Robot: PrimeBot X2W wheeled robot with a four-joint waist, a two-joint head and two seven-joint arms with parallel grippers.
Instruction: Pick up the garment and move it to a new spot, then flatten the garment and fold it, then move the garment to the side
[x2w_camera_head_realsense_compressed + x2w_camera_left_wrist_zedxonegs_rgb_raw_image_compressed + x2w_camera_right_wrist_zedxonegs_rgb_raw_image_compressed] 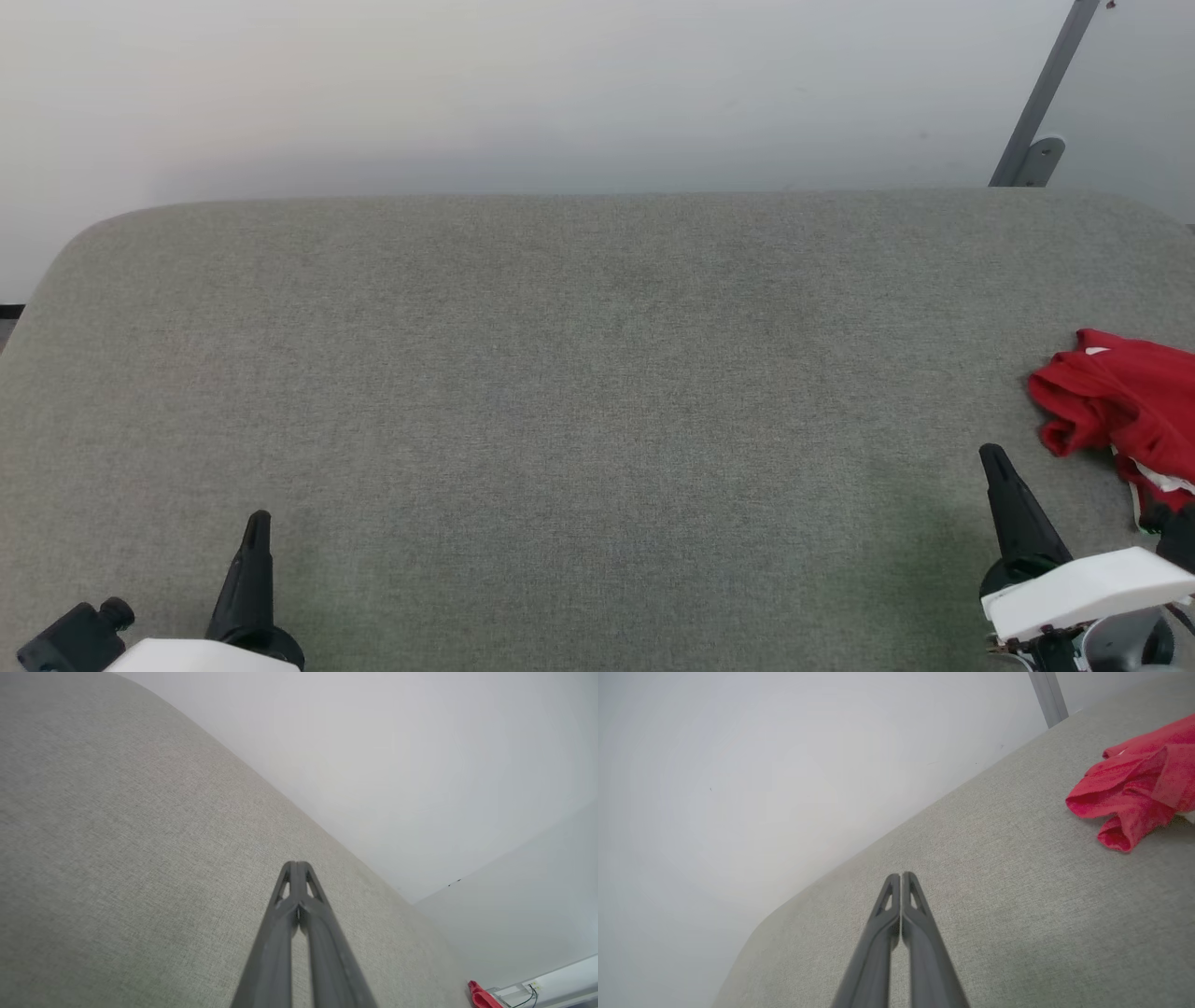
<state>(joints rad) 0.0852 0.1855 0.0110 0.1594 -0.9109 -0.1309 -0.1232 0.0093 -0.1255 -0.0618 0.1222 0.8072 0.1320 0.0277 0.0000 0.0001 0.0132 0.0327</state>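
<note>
Two grippers rest at the near edge of the grey table (579,355), one by each near corner. The left gripper (257,525) has its fingers pressed tight together with nothing between them. The right gripper (991,457) is pinched closed the same way and holds nothing too. The shirt (1125,392) lies in a crumpled red heap at the right edge of the table. It is near the right gripper but not touching it. I think the arms are parked here so the middle is free for laying the shirt flat. The pick-up has not begun. The right gripper looks best for it, being closest, and it must spread its fingers first.
</note>
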